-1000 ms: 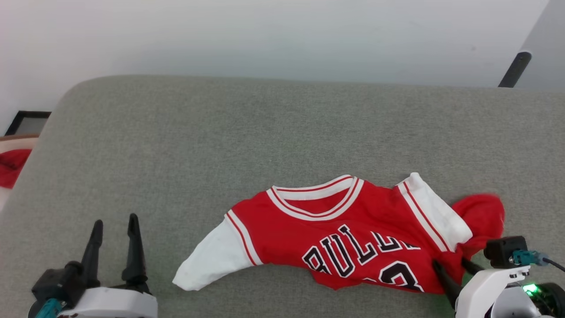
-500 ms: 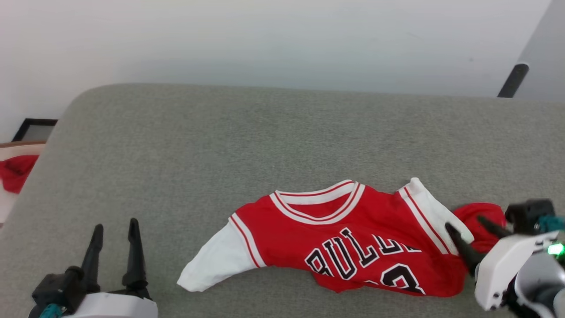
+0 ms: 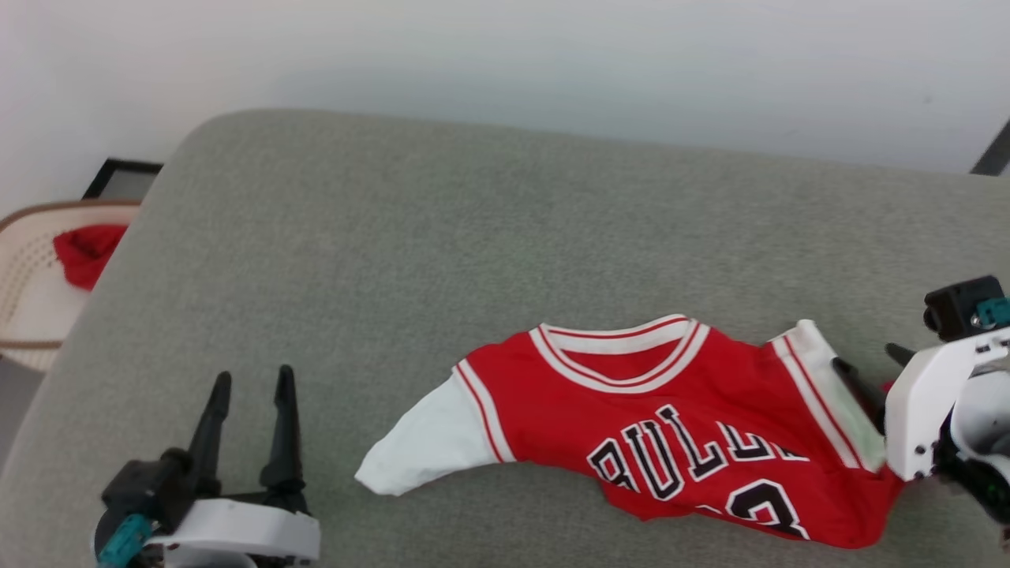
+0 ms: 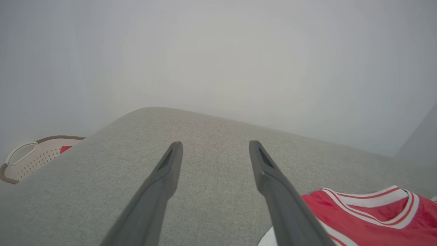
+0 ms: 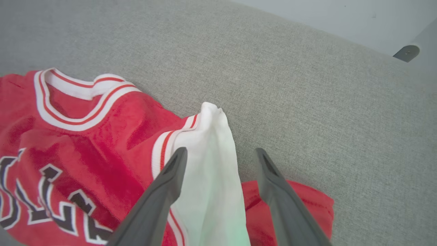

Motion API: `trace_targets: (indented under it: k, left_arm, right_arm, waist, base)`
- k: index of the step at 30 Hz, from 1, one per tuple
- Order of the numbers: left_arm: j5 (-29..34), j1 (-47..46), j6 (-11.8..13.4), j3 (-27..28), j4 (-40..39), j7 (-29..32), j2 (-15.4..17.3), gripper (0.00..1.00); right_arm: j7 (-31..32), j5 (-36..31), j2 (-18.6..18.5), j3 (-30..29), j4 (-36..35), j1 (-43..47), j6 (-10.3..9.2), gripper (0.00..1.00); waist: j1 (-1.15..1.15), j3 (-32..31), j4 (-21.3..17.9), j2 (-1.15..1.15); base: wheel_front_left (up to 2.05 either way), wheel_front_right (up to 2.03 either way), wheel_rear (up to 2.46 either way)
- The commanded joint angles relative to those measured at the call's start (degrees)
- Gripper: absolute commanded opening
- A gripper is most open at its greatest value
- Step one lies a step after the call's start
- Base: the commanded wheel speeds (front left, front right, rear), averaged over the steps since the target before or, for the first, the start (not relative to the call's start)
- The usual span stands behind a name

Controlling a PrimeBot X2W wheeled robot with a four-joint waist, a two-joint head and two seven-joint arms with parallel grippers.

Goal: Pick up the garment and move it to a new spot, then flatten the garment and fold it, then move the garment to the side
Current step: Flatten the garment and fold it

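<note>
Grey fabric cushion (image 3: 473,237) against a pale wall, with the garment (image 3: 631,426) as landmark.

Head view: the garment lies face up on the near part of the cushion, collar away from the robot, lettering showing, lower edge bunched and uneven. One white sleeve trails off flat toward the left gripper (image 3: 254,375), which sits well apart from the garment with fingers spread and nothing between them. The right gripper (image 3: 864,356) is at the garment's opposite sleeve, fingers apart. Far off the cushion's end beyond the left gripper stands a pale basket (image 3: 24,315) holding a small red cloth (image 3: 85,251).

Left wrist view: the left gripper (image 4: 215,143) is wide open over bare cushion, with the garment's collar (image 4: 368,218) off to one side.

Right wrist view: the right gripper (image 5: 221,152) is wide open and holds nothing. The white sleeve (image 5: 211,177) lies humped between its fingers, and a red fold (image 5: 290,205) is tucked beneath and beyond it.

Judgement: this looks like the flattening step, barely begun. The next move calls for closing on that humped sleeve or the tucked fold and drawing it outward from the collar, while the left gripper stays where it is, open.
</note>
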Motion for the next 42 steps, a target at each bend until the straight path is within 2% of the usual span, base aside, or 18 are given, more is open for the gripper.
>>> trace_targets:
  k: [1,7,15,16,17,18,24,29,35,42]
  left_arm:
    - [-0.27,-0.66,-0.11,-0.39,0.10,0.07,-0.08,1.00]
    - [-0.72,-2.30,-0.11,-2.11,0.31,0.07,-0.31,1.00]
    - [-0.96,-3.76,-0.12,-3.23,0.76,0.07,-0.71,1.00]
    - [-1.04,-3.84,-0.12,-3.20,0.84,0.07,-0.73,1.00]
    - [-1.07,-3.89,-0.12,-3.16,0.95,0.07,-0.77,1.00]
    - [-1.08,-3.95,-0.12,-3.17,0.99,0.07,-0.80,1.00]
    - [-1.22,-3.53,-0.12,-2.41,1.29,0.07,-0.62,1.00]
    - [-1.24,-3.29,-0.12,-1.91,1.32,0.07,-0.58,1.00]
    - [-1.13,-3.18,-0.12,-1.75,1.29,0.07,-0.42,1.00]
    - [-1.12,-3.01,-0.12,-1.95,1.45,0.07,-0.22,1.00]
  right_arm:
    - [0.37,0.11,-0.68,0.47,0.94,-1.15,-0.04,1.00]
    - [3.12,1.39,-1.69,2.50,7.05,-4.95,-0.04,1.00]
    - [7.78,3.10,-1.15,4.17,13.71,-8.00,-0.04,1.00]
    - [8.26,3.35,-1.02,4.20,14.53,-8.17,-0.04,0.72]
    - [8.57,3.31,-0.97,4.47,15.01,-8.39,-0.04,0.28]
    - [8.69,3.36,-0.98,4.76,15.35,-8.76,-0.04,0.00]
    - [8.04,4.02,-2.07,5.39,15.15,-11.03,-0.05,0.00]
    - [4.96,3.88,-3.46,4.55,13.84,-13.07,-0.05,0.00]
    - [0.77,2.45,-5.29,1.66,14.46,-14.37,-0.05,0.00]
    - [-1.00,1.06,-6.85,-2.16,16.64,-12.56,-0.05,0.00]
  waist:
    - [0.00,1.71,1.77,0.00]
    - [0.00,4.06,4.14,0.00]
    - [0.00,6.08,5.90,0.00]
    - [0.00,6.15,5.97,0.00]
    - [0.00,6.22,6.02,0.00]
    - [0.00,6.26,6.06,0.00]
    - [0.00,5.93,5.50,0.00]
    - [0.00,5.26,4.58,0.00]
    - [0.00,4.49,3.81,0.00]
    - [0.00,4.18,3.48,0.00]
  base:
    - [0.00,0.00,0.00]
    - [0.00,0.00,0.00]
    - [0.00,0.00,0.00]
    - [0.00,0.00,0.00]
    - [0.00,0.00,0.00]
    - [0.00,0.00,0.00]
    - [0.00,0.00,0.00]
    - [0.00,0.00,0.00]
    - [0.00,0.00,0.00]
    - [0.00,0.00,0.00]
